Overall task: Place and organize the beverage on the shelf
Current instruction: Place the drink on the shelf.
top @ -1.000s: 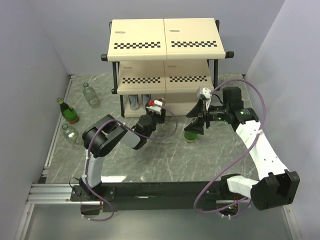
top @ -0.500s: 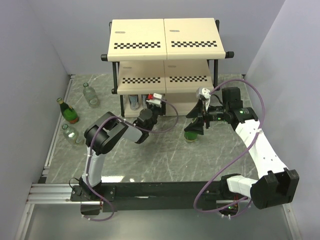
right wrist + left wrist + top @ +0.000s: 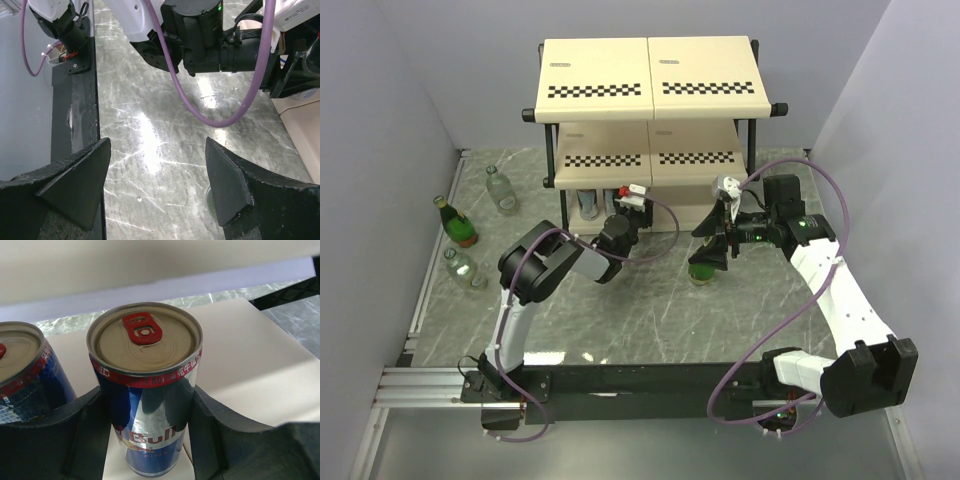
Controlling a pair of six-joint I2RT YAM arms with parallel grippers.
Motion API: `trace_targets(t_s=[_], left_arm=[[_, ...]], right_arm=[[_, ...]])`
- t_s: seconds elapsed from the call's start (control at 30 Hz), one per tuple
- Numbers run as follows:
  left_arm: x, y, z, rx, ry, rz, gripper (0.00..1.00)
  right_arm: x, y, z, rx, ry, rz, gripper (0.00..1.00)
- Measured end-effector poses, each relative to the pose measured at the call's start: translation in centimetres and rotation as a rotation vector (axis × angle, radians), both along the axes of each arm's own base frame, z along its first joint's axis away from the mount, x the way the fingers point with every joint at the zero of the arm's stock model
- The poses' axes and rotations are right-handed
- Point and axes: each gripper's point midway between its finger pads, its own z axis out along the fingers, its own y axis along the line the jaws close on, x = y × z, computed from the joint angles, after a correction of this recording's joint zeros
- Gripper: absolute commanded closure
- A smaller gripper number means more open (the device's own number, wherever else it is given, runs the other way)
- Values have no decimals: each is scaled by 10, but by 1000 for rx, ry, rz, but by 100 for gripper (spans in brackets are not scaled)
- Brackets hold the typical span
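A blue and silver Red Bull can (image 3: 145, 390) stands upright on the lowest cream board (image 3: 250, 365) of the shelf (image 3: 650, 75). My left gripper (image 3: 147, 396) is shut on the can's sides, reaching in under the shelf (image 3: 621, 218). A second can (image 3: 25, 370) stands just left of it on the same board. My right gripper (image 3: 712, 240) hangs open over a green bottle (image 3: 703, 268) standing on the table. In the right wrist view nothing lies between the spread jaws of that gripper (image 3: 157, 150).
At the left of the marble table are a green bottle (image 3: 455, 222) and two clear bottles (image 3: 500, 188) (image 3: 463, 268). The shelf's black frame legs (image 3: 561, 200) flank the lowest tier. Grey walls close in both sides. The right arm's purple cable (image 3: 830, 190) loops nearby.
My left arm has pushed forward toward the shelf, carrying the can in under the middle tier. The right arm and the green bottle have not moved.
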Motion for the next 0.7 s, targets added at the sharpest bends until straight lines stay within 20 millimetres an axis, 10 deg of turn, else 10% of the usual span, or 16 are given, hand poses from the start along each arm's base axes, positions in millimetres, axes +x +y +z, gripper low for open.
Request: trace_targets(t_s=[0.5, 0.7], left_arm=[[15, 4, -7, -14, -6, 62, 100], [16, 7, -7, -16, -5, 77, 68]], right_arm=[[0, 0, -6, -7, 21, 7, 18], [-1, 0, -7, -10, 28, 10, 18]])
